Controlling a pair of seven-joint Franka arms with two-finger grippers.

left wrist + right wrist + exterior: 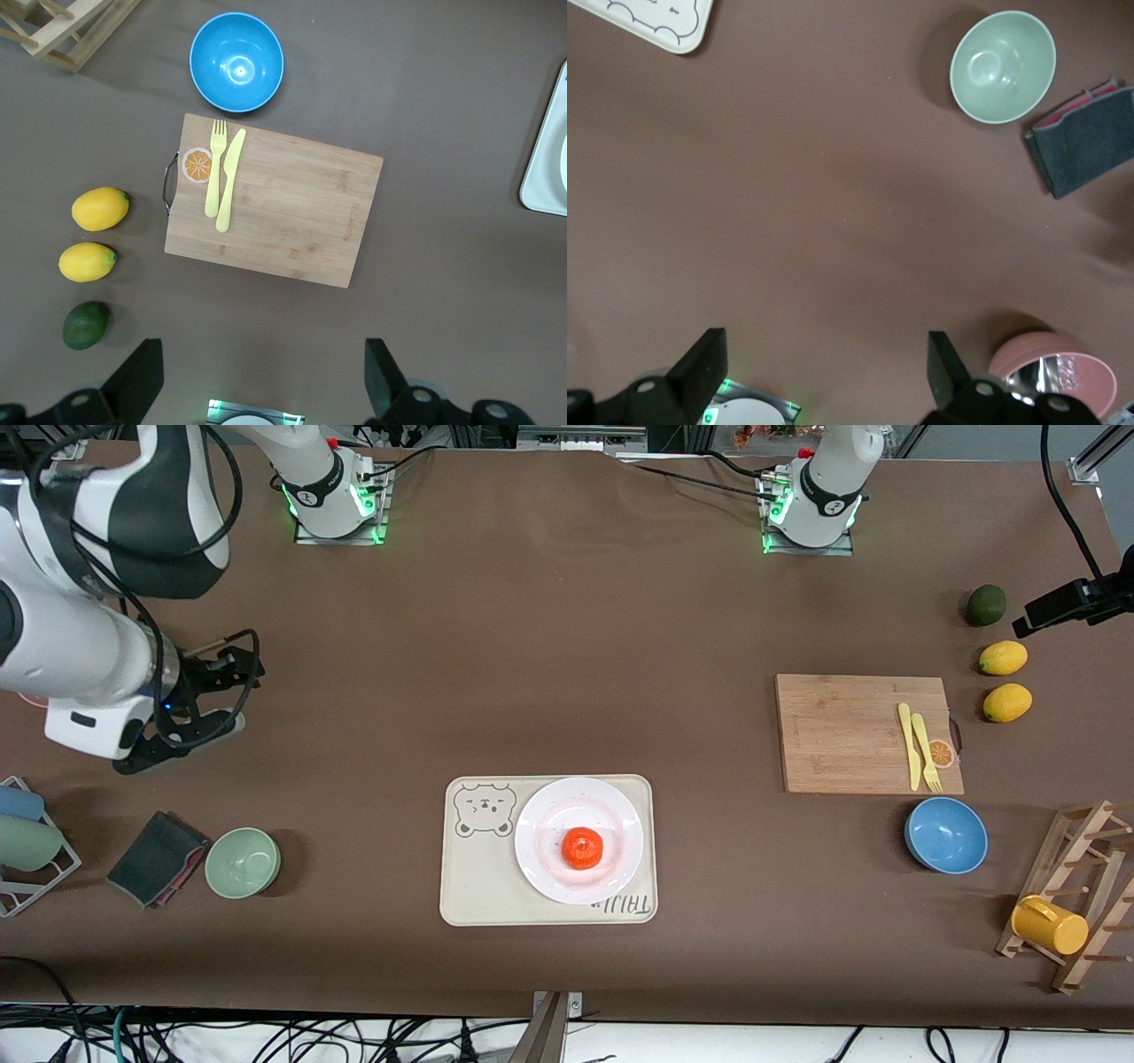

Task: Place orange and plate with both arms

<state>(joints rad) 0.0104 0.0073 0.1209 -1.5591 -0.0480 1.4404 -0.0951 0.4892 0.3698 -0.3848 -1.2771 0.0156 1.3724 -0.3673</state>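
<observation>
Orange (582, 848) resting in the middle of the plate (620, 815), touching it. Plate sitting on the cream tray (461, 886), at the end away from its bear drawing. Right gripper (190, 708) up over bare table toward the right arm's end, fingers (700, 367) spread apart, holding nothing. Left gripper (263, 381) up over bare table just beside the cutting board (292, 217), fingers (381, 376) likewise spread apart, empty.

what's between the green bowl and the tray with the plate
Nothing: in the front view only bare brown table separates the green bowl from the tray holding the plate and orange.
</observation>
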